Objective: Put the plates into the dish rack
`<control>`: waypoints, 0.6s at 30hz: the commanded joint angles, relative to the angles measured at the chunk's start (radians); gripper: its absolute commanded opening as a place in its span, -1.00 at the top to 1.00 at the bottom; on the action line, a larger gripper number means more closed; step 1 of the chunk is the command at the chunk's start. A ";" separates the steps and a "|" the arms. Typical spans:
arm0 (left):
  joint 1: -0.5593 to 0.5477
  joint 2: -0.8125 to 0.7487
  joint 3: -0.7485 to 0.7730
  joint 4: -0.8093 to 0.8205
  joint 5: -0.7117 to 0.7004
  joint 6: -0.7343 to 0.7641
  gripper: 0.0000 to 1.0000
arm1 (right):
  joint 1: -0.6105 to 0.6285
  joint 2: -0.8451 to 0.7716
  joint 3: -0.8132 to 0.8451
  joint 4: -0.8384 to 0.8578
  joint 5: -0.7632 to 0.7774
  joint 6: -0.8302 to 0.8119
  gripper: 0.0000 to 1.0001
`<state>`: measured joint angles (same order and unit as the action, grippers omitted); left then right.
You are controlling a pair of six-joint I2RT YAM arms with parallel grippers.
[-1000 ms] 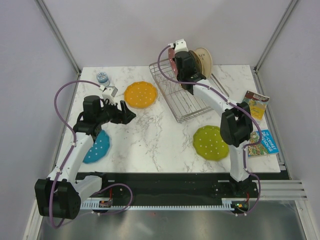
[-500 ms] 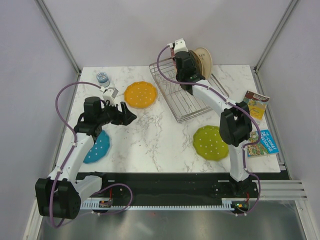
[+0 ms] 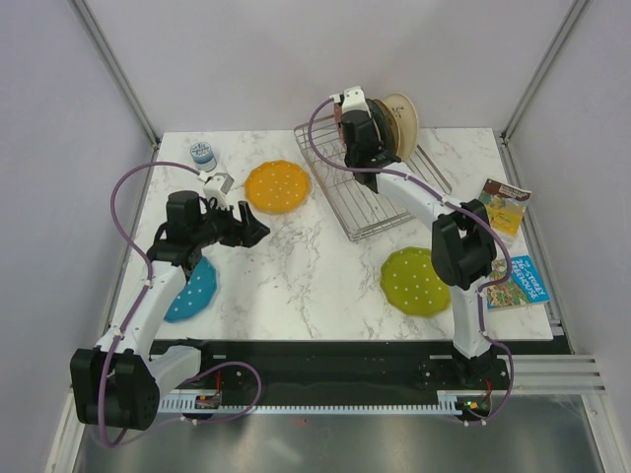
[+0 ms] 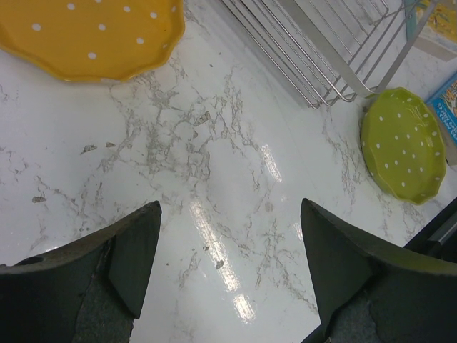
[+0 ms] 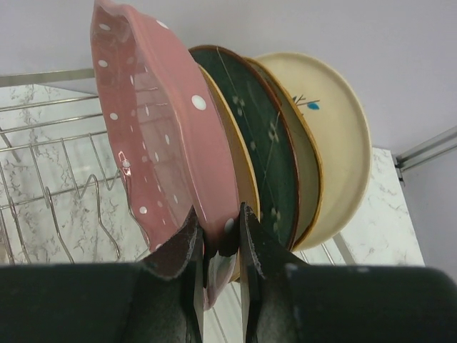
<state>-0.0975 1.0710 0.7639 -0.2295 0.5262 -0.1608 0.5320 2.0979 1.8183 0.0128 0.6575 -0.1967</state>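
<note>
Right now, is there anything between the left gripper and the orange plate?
Nothing: only bare marble table separates the open left gripper from the orange plate. The left wrist view shows it best; the top view agrees.

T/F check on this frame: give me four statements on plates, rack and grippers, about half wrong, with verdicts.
1. The right gripper is shut on the pink plate's rim. True.
2. The left gripper holds the orange plate. False: it is open and empty over the bare table; the orange plate lies flat on the table.
3. The lime green plate sits in the dish rack. False: it lies on the table, outside the rack.
4. The pink plate is upright beside other plates. True.
</note>
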 commanded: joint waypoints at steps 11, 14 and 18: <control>0.001 -0.016 -0.011 0.021 -0.003 -0.019 -0.71 | 0.019 0.045 -0.037 0.019 -0.001 0.068 0.64; 0.002 -0.017 -0.012 0.022 -0.003 -0.019 -0.71 | 0.019 0.033 -0.030 0.024 -0.004 0.054 -0.35; 0.002 -0.017 -0.005 0.022 -0.037 -0.014 -0.72 | 0.022 -0.051 -0.034 0.007 -0.059 0.026 -0.96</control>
<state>-0.0975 1.0706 0.7559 -0.2306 0.5243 -0.1608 0.5465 2.1475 1.7599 0.0090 0.6399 -0.1436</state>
